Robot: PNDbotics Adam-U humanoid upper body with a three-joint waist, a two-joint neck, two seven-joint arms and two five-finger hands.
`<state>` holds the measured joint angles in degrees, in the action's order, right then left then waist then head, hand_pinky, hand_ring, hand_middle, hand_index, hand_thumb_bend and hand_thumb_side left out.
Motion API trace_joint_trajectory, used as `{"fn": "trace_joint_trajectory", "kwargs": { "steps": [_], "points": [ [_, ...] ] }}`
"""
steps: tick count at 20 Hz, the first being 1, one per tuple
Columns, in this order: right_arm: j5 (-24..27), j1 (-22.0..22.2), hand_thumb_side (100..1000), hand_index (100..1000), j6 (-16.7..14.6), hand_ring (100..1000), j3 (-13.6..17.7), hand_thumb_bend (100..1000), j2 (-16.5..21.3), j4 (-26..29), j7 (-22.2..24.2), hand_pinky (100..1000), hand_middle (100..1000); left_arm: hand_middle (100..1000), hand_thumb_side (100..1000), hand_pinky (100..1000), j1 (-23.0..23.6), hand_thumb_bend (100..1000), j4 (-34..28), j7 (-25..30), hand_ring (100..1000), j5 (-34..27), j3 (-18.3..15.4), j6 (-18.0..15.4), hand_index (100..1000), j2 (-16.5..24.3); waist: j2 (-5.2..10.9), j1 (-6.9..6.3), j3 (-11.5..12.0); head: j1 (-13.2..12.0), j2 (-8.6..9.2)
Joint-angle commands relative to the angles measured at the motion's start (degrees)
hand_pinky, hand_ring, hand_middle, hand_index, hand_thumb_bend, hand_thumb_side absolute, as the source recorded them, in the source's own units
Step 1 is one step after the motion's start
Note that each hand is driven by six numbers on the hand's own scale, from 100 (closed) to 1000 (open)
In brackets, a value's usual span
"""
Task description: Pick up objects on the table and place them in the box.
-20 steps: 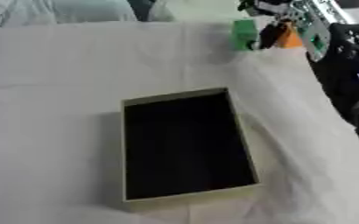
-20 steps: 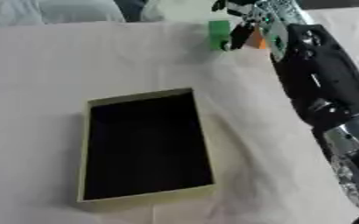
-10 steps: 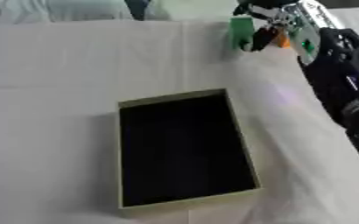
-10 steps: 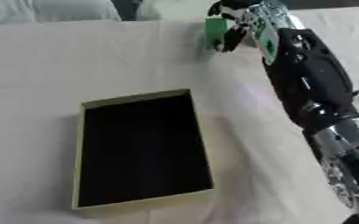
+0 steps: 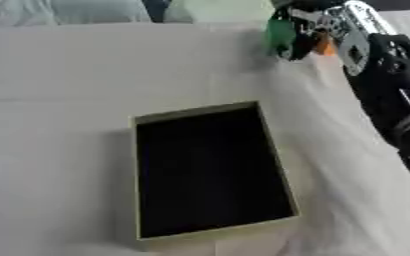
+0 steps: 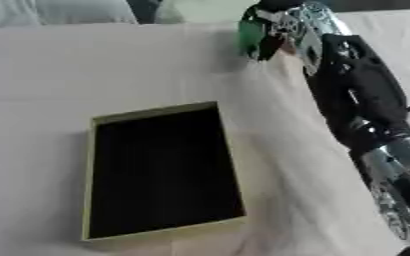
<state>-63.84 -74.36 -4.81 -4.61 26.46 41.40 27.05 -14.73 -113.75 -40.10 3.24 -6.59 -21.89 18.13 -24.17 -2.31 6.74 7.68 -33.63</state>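
right now the table [image 5: 60,75], under its white cloth, fills the view. next biggest is the box [image 5: 210,171]: open, dark inside, pale rim, near the middle and towards me, nothing visible in it. my right arm [image 6: 357,105] runs in from the right side up to the far edge so the hand can get at what sits there. my right hand [image 5: 318,27] is at the far end, fingers curled round a green object [image 5: 280,34], thumb side towards the box, so it looks pinched. can't tell if it's off the cloth. a bit of orange [image 5: 324,47] shows just behind the hand, touching or nearly; can't make out what it is. green object is well apart from the box, so my guess is grasp stage, carry not yet done. left hand isn't showing.
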Motion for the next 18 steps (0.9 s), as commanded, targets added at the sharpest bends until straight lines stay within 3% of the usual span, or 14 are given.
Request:
{"fn": "trace_joint_trajectory", "kwargs": {
  "steps": [1, 10, 18],
  "points": [
    [1.0, -1.1, 100, 717, 0.3, 580, 0.0, 100, 1.7, 1.6, -1.9, 701, 485, 731, 847, 939, -0.4, 468, -0.8, 0.0, 729, 0.2, -0.3, 0.0, 879, 0.9, 1.7, 0.1, 0.0, -0.1, 0.18],
    [4.5, -1.3, 100, 715, -0.1, 577, -2.0, 100, 3.4, 6.6, -4.6, 707, 481, 732, 841, 937, 0.0, 472, -0.8, 0.0, 731, -0.1, -0.5, 0.0, 878, 1.8, 3.52, 0.57, -0.5, -0.6, -1.07],
    [16.4, 2.0, 100, 715, -2.7, 582, -9.4, 100, 11.1, 23.7, -1.5, 714, 485, 733, 839, 937, 0.8, 473, -0.8, -0.2, 731, -0.1, -0.7, 0.1, 878, 2.3, 4.68, 0.95, -1.6, -1.7, -2.85]
  ]
}}
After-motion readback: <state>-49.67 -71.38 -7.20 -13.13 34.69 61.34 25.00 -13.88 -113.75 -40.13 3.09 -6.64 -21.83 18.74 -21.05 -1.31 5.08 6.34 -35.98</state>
